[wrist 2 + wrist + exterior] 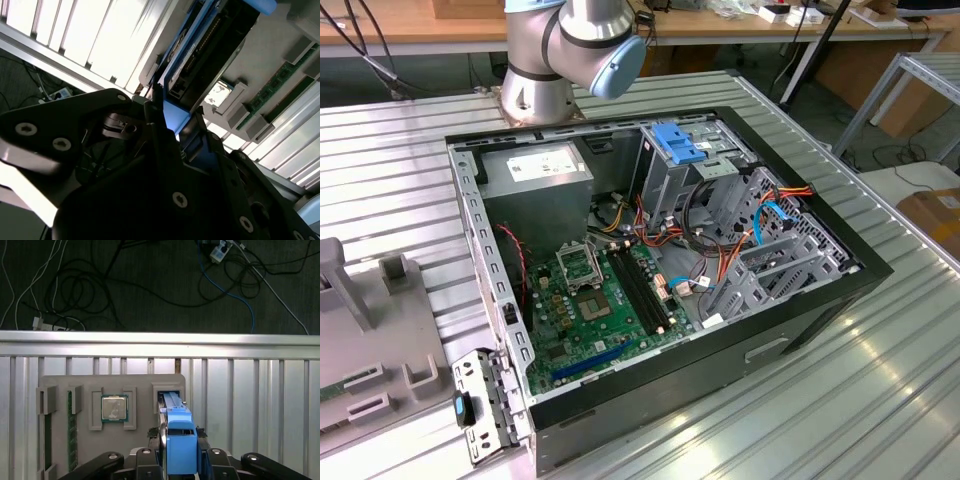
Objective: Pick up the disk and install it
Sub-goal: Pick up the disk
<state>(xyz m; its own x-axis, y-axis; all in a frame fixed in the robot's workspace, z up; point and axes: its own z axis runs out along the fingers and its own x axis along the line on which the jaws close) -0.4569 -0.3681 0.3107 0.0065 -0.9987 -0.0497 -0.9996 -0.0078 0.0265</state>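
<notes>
Disk (180, 445), one, between two fingers (210, 466)

Silver arm (533, 60), blue joint cap (618, 66), black end effector (180, 456)

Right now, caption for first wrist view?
Gripper astride the flat blue-bracketed disk, upright in the slotted grey tray.

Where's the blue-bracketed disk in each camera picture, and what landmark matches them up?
First wrist view: the disk stands on edge in a slot of the grey tray, beside the processor chip.
Second wrist view: the disk, dark with a blue bracket, rises from that tray, chip alongside.
Exterior view: the shared landmark, the grey tray, lies at the exterior view's left edge.
</notes>
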